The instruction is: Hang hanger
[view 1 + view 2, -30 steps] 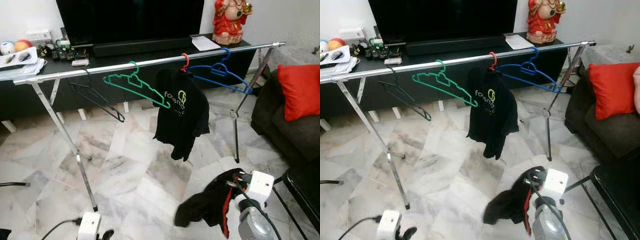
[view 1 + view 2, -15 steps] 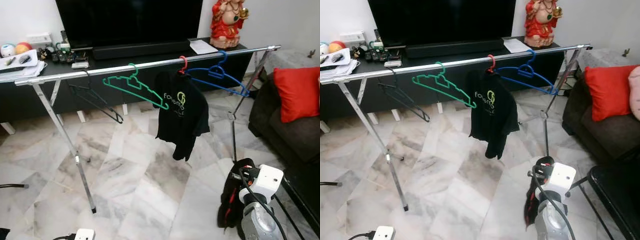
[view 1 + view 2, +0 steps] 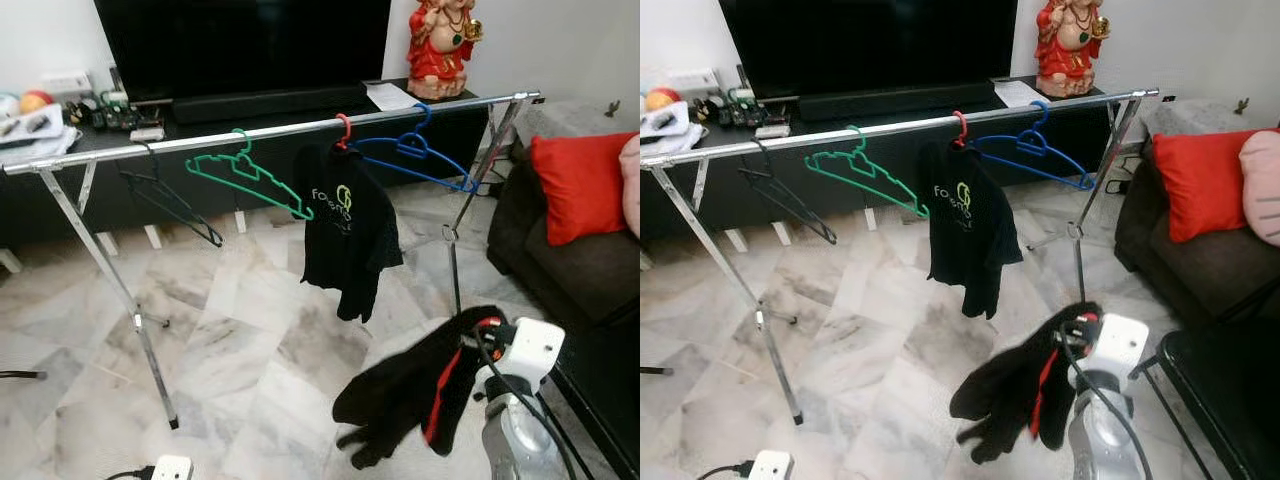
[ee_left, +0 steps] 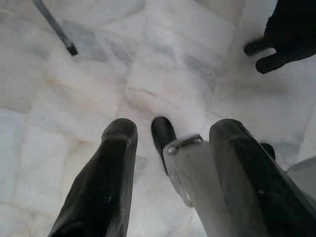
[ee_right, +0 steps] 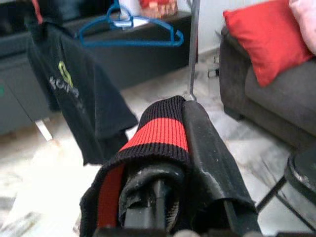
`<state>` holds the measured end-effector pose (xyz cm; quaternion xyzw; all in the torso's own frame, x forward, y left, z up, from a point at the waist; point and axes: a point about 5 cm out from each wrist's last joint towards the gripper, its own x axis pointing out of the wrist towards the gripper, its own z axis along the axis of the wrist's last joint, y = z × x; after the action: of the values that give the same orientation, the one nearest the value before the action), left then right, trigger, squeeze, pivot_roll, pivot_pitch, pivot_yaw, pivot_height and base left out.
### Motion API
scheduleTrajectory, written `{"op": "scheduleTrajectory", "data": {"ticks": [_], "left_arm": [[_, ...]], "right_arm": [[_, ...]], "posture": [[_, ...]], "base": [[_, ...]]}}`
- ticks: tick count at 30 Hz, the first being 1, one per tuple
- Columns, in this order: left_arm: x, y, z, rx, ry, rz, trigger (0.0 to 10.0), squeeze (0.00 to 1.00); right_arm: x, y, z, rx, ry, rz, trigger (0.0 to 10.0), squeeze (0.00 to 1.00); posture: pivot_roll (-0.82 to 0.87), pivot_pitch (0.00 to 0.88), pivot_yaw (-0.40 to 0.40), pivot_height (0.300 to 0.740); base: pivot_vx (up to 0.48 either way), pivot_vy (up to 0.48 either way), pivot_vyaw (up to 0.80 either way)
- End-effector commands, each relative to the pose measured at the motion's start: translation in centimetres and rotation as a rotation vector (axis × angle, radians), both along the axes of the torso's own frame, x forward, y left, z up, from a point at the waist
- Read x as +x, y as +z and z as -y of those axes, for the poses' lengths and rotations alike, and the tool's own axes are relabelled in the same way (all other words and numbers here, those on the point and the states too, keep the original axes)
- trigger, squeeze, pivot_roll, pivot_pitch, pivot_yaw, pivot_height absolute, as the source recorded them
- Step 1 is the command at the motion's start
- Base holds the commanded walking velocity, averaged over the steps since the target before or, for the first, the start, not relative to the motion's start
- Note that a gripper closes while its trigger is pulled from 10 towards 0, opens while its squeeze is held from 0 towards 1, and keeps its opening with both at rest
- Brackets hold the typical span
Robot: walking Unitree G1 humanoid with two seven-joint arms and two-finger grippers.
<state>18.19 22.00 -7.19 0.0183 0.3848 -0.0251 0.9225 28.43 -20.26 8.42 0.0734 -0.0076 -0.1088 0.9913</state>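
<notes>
- The right hand (image 3: pixel 478 345) sits low on the robot's right, clenched on a black garment with a red stripe (image 3: pixel 420 390) that droops from it toward the floor; the hanger is presumably inside the cloth, though the folds hide it.
- The rail (image 3: pixel 270 131) lies ahead of and above that hand, its long axis running across the view from the robot's left to its right, so the load has to travel up and forward.
- The right hand is much the nearer to the rail's right end, where a blue hanger (image 3: pixel 420 155) hangs empty beside a red-hooked hanger carrying a black T-shirt (image 3: pixel 348 230).
- Further left on the rail are a green hanger (image 3: pixel 245 175) and a dark hanger (image 3: pixel 170 200), both bare.
- The left hand (image 4: pixel 168 173) points at the marble floor (image 4: pixel 74 89), fingers spread and gripping nothing.
- The T-shirt bears a pale yellow-green print starting "Fo"; the rest is too small to read.
</notes>
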Motion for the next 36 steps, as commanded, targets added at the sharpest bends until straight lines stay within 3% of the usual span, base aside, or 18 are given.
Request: {"op": "scheduleTrajectory", "data": {"ticks": [1,10,24,36], "left_arm": [[-1.0,-0.6,0.3,-0.009,0.003,-0.049,10.0,0.00],[-1.2,-0.7,0.3,-0.010,0.011,-0.057,10.0,0.00],[-2.9,-1.2,-1.2,-0.014,0.072,-0.108,10.0,0.00],[-3.9,-1.3,-2.2,-0.009,0.095,-0.128,10.0,0.00]], "right_arm": [[0.1,1.1,0.4,-0.019,-0.015,0.051,10.0,0.00],[0.2,1.3,-0.1,-0.025,0.013,0.059,10.0,0.00],[0.4,1.3,-0.4,-0.012,0.024,0.053,10.0,0.00],[0.4,1.0,-0.2,-0.012,0.023,0.040,10.0,0.00]], "posture": [[-0.01,0.101,-0.002,0.740],[-0.01,0.106,-0.002,0.740],[0.00,0.124,-0.001,0.740],[-0.01,0.127,-0.007,0.740]], "base": [[0.000,-0.368,0.00],[0.000,-0.390,0.00],[0.000,0.000,0.00],[0.321,0.000,0.00]]}}
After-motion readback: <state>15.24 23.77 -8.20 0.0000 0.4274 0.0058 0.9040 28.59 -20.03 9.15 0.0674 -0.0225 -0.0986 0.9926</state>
